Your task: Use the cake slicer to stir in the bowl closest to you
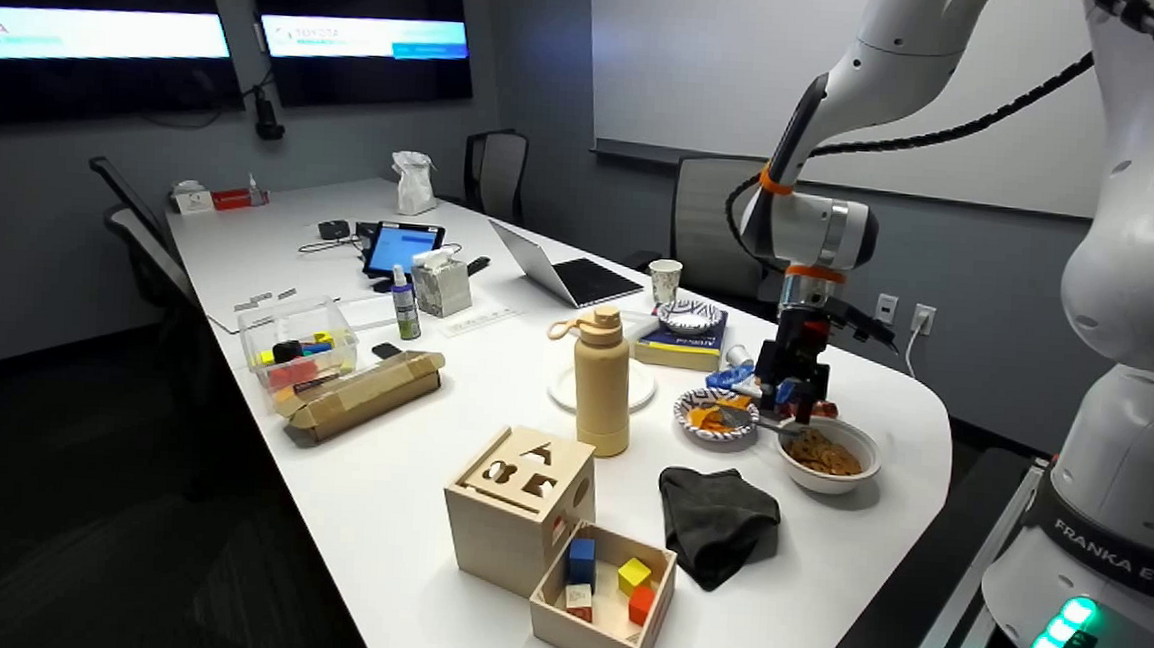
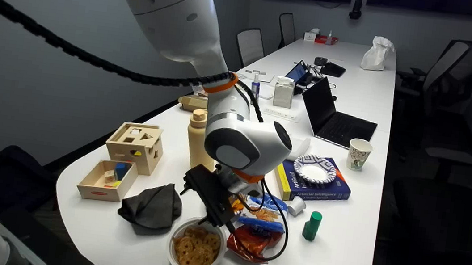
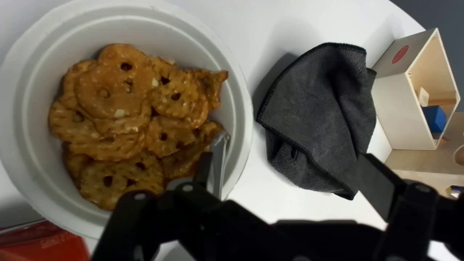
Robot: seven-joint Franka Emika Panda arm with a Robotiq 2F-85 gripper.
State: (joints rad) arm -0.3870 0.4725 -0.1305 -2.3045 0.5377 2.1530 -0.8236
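Observation:
The white bowl (image 1: 843, 484) nearest the robot base holds brown pretzel crisps and fills the left of the wrist view, its rim (image 3: 241, 108) close to my gripper. The metal cake slicer (image 1: 771, 424) stretches from a small patterned bowl (image 1: 683, 423) of orange food to the white bowl, with its narrow end over the white rim. My gripper (image 3: 286, 159) is low beside the white bowl, jaws wide apart. In the wrist view the slicer's end (image 3: 218, 152) lies close to the left finger (image 3: 204, 166); whether they touch I cannot tell. Nothing is gripped.
A dark cloth (image 3: 319, 116) lies beside the white bowl, with a wooden block tray (image 1: 599, 621) and shape box (image 1: 515, 521) beyond it. A tan bottle (image 1: 603, 386) stands farther along the table. Red (image 2: 251, 242) and blue snack bags (image 2: 263, 223) lie beside the gripper.

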